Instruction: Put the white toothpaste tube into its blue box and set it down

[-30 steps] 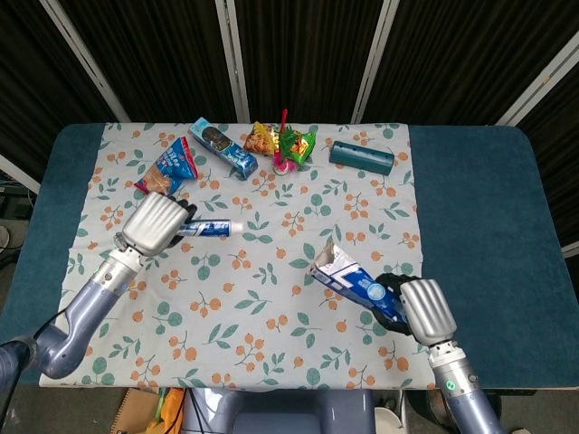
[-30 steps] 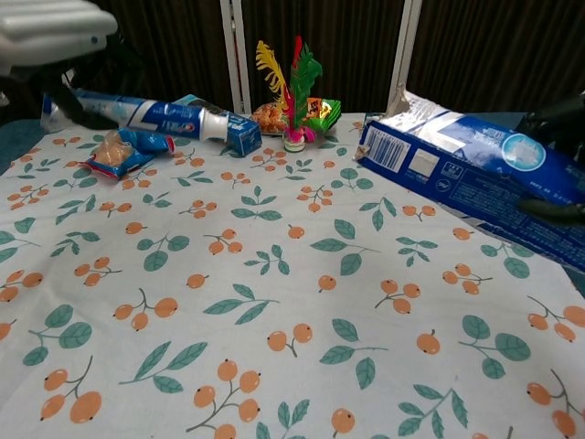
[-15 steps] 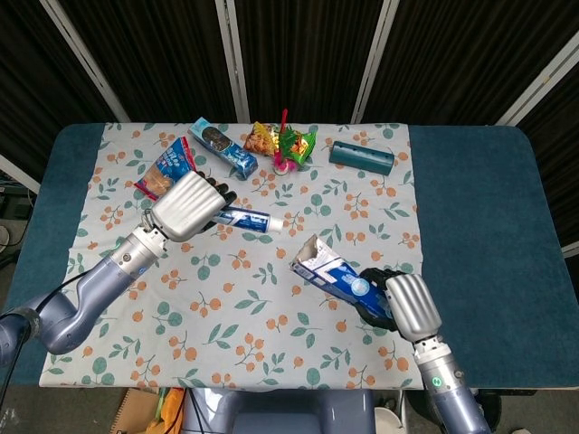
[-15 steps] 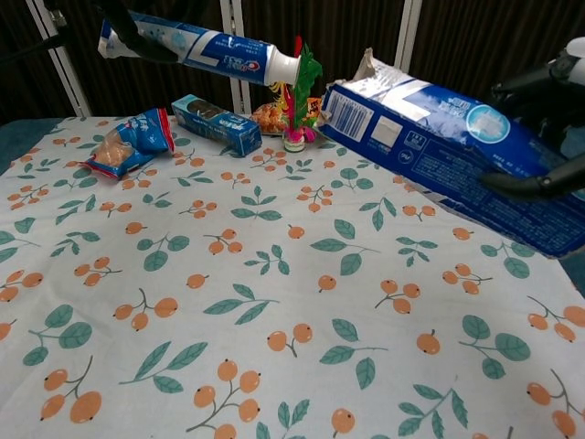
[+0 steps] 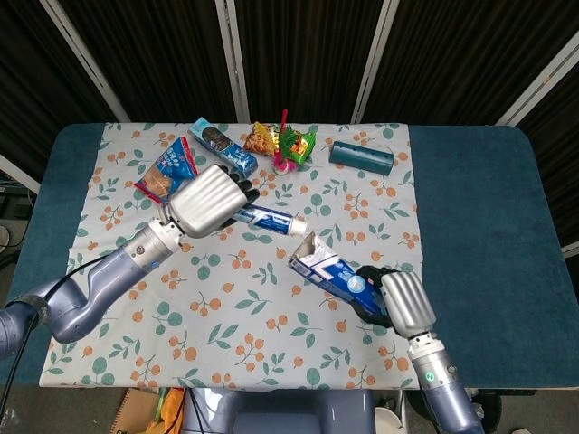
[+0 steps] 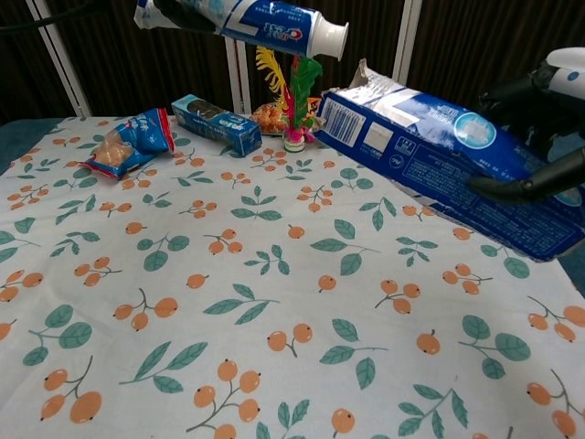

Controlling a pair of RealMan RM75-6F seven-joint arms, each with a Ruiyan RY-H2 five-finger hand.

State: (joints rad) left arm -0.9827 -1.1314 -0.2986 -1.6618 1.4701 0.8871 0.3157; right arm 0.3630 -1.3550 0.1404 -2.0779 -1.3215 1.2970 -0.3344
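My left hand [image 5: 208,201] holds the white and blue toothpaste tube [image 5: 271,220] in the air, cap end pointing right toward the box. In the chest view the tube [image 6: 260,18] hangs at the top, its cap just left of the box mouth. My right hand [image 5: 398,303] grips the blue box [image 5: 333,274] by its rear end, tilted, with the torn open flap toward the tube. The box [image 6: 439,160] fills the right of the chest view, dark fingers [image 6: 530,178] across it. A small gap separates cap and box opening.
On the floral cloth [image 5: 226,307] at the back lie a snack bag [image 5: 169,168], a blue biscuit pack [image 5: 222,148], colourful snack packets [image 5: 282,143] and a dark teal tube [image 5: 360,156]. The blue table [image 5: 479,217] shows bare to the right.
My left hand has carried the tube further right and up, toward the box mouth. The right hand has brought the box slightly left toward it.
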